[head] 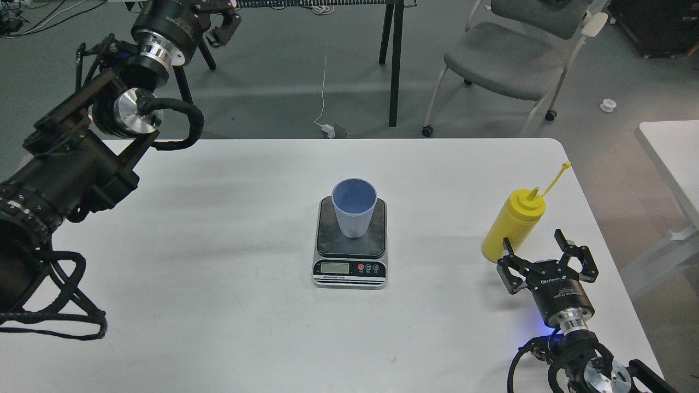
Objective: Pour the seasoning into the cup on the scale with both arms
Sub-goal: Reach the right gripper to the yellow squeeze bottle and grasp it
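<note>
The yellow seasoning bottle (512, 225) stands on the white table (218, 305) at the right, its cap strap sticking up. My right gripper (533, 240) is open just in front of and to the right of its base, its left finger (505, 248) against the bottle's lower side. The light blue cup (354, 210) stands upright and empty on the scale (349, 268) at mid-table. My left gripper (221, 24) is high at the far left, beyond the table's back edge, partly cut off by the view's edge.
A grey chair (508, 54) and a black table leg (394, 60) stand on the floor behind the table. A second white table (674, 147) is at the right. The bottle stands near the table's right edge.
</note>
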Robot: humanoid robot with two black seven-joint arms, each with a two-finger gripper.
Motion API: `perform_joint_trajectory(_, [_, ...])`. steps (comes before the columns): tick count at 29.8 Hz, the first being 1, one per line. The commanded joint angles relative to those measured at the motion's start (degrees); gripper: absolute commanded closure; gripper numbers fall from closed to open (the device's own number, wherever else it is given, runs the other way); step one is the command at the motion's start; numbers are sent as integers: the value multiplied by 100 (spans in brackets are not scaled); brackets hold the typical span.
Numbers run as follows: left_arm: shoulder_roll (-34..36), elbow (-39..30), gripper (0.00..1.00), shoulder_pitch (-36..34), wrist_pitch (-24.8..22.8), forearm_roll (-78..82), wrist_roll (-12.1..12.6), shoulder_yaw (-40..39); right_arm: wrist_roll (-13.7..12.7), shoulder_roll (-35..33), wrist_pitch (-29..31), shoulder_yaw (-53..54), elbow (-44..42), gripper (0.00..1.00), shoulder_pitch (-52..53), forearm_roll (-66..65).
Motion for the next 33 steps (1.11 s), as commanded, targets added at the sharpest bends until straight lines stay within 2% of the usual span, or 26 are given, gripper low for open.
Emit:
perform_joint_trajectory(1, [-2, 1, 0, -7, 1, 4, 4, 8, -1, 108, 0, -29, -136, 0, 151, -23])
perform_joint_trajectory(8, [-19, 1, 0, -7, 10, 4, -4, 9, -1, 337, 0, -100, -461, 1, 423, -23])
perform_joint_trajectory(15, [-28, 1, 0, -7, 19, 13, -4, 17, 16, 434, 0, -117, -821, 11, 739, -32])
perform_joint_trajectory(17, [-28, 1, 0, -7, 19, 13, -4, 17, 16, 512, 0, -117, -971, 15, 836, -93])
perform_joint_trajectory(24, [-28, 1, 0, 2, 27, 13, -4, 17, 69, 601, 0, -82, -1033, 53, 995, -207])
perform_joint_trajectory(29, [-19, -8, 0, -7, 62, 13, 4, 17, 227, 478, 0, -38, -919, 58, 1205, -242])
perform_joint_trajectory(33, [7, -8, 0, 1, 10, 4, -4, -9, 254, -180, 0, -21, -822, 60, 1662, -663])
